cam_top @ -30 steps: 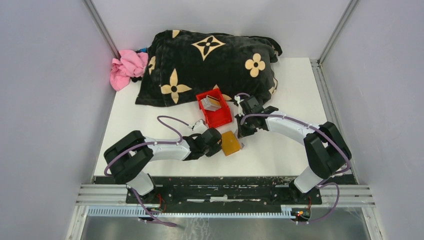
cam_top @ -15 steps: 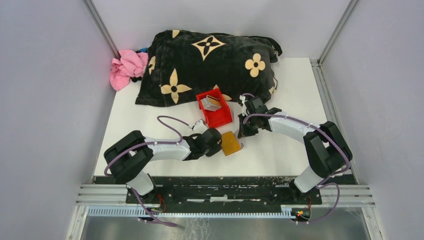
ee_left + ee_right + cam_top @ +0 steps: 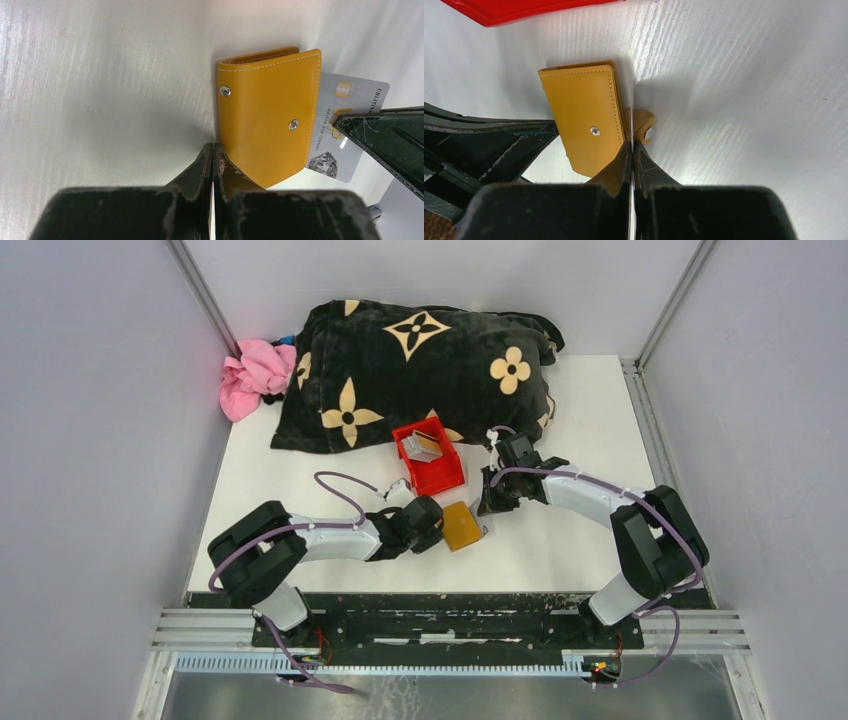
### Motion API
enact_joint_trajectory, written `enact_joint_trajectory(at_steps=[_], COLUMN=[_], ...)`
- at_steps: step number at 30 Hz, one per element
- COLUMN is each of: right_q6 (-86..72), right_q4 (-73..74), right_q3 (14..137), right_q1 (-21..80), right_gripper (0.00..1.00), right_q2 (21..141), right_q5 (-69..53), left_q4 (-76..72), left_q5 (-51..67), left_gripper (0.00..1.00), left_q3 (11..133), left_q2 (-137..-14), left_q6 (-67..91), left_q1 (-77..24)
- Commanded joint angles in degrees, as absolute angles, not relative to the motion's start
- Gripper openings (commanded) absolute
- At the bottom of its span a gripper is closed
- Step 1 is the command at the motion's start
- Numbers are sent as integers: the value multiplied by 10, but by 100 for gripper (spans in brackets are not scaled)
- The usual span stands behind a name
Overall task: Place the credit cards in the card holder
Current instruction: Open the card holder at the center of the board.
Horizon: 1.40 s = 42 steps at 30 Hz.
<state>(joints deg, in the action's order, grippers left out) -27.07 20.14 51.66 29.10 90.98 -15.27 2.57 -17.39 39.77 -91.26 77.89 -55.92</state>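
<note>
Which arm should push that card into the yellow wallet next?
Probably right: the right end effector pinches the credit card sticking out of the card holder; the left end effector only sits at the holder's opposite edge.

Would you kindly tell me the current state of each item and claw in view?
card holder: folded, snap tab undone.
credit card: sticking partway out from the holder's edge.
red bin: upright, holds grey cards.
left claw: shut, tips against the holder's side edge.
right claw: shut on the credit card.
blanket: crumpled.
</note>
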Motion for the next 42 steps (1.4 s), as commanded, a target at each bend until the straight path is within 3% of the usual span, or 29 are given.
enact_joint_trajectory(at_steps=[1, 42], right_q6=[-281, -288], right_q4=[177, 171], right_q3=[514, 508], right_q1=[285, 266], right_gripper=[1, 1], right_q2=[886, 868], right_q5=[-160, -192], left_q4=[115, 116], left_q5=[-170, -159], left_gripper=[5, 3], left_q3=[367, 374], left_q2=[-950, -967], left_q6=[736, 745], left_q1=[-555, -556])
